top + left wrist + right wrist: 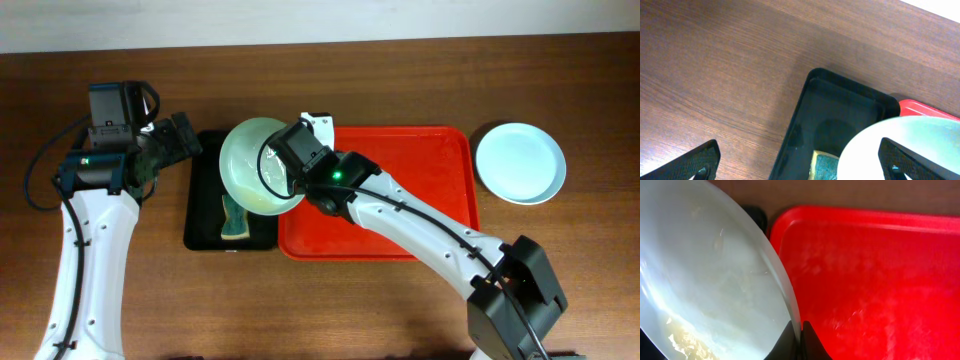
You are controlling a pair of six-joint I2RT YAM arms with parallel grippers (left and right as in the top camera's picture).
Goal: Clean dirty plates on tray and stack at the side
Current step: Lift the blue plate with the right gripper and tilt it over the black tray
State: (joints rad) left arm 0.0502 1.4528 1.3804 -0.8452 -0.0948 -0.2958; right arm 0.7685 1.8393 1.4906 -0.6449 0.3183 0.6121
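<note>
Pale green plate (250, 165): 1 round shallow dish, held at its rim by my right gripper (801, 330), whose 2 fingers are clenched on the edge. From overhead the plate lies across the border between the black tray (192, 215) and the left edge of the red tray (420, 200), and it appears raised off both. A yellow smear (685, 340) marks its inner face near the lower rim in the right wrist view. Below the plate, a sponge (235, 220) lies in the black tray. The red tray's floor shows faint pale streaks. A 2nd plate (520, 162), pale blue, rests on the table (300, 300) just beside the red tray's right end. My left gripper (188, 138) is released, fingers spread wide, poised at the black tray's upper left corner and grasping nothing.
</note>
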